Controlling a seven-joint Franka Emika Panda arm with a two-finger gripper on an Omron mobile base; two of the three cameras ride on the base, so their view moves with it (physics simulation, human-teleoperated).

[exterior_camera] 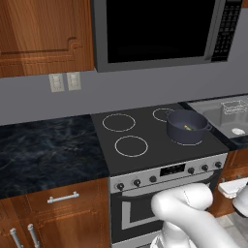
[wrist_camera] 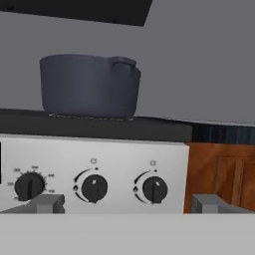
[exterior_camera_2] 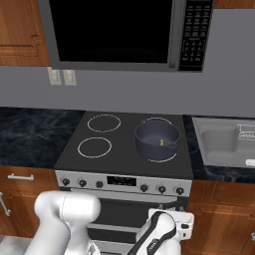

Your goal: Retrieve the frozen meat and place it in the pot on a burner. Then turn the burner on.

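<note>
A grey wall is backing dark marble counters; wood cabinets are flanking a microwave; a sink is sitting right of the stove.

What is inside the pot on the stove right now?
The frozen meat lies on the floor of the pot, a small yellowish scrap. In the hand view the pot's wall hides the inside.

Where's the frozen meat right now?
The frozen meat lies inside the pot on the stove's front right burner, beside the sink.
</note>
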